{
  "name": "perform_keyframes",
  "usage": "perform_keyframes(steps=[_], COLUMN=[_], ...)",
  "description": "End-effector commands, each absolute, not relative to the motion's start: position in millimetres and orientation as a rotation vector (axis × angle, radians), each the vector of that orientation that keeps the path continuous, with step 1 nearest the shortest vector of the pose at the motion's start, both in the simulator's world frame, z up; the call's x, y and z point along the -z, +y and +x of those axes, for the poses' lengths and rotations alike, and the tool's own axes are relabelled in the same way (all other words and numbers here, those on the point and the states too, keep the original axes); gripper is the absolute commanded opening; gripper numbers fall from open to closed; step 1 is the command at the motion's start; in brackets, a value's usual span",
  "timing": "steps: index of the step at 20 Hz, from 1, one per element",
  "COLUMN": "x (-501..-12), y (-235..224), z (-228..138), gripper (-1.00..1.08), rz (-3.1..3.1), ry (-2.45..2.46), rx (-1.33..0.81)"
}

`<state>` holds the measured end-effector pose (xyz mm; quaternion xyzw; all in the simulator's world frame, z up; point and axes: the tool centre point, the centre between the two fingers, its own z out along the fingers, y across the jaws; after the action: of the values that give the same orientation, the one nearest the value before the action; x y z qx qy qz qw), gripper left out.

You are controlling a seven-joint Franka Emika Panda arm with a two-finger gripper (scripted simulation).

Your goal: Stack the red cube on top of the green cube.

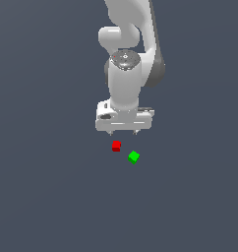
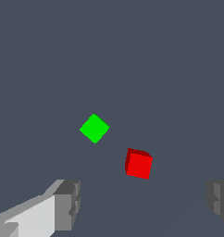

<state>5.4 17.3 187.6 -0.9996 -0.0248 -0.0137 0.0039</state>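
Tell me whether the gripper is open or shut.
Open: in the wrist view the gripper fingers stand wide apart, holding nothing, with the red cube beyond them.

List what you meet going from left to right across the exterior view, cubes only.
red cube → green cube. The two sit apart on the floor, and the open gripper hangs above them, so it is left out of the order.
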Motion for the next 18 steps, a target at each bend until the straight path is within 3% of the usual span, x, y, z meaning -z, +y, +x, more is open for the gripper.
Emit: perform_keyframes(steps=[1,9,18], x=[-188,-166,-101], y=[17,11,-7], z=[5,-1,-20], gripper=[1.0,1.0,1.0], rz=[-3.133,-3.135,-3.137], ry=[-0.078,-0.019,0.163], rx=[0.043,0.035,0.011])
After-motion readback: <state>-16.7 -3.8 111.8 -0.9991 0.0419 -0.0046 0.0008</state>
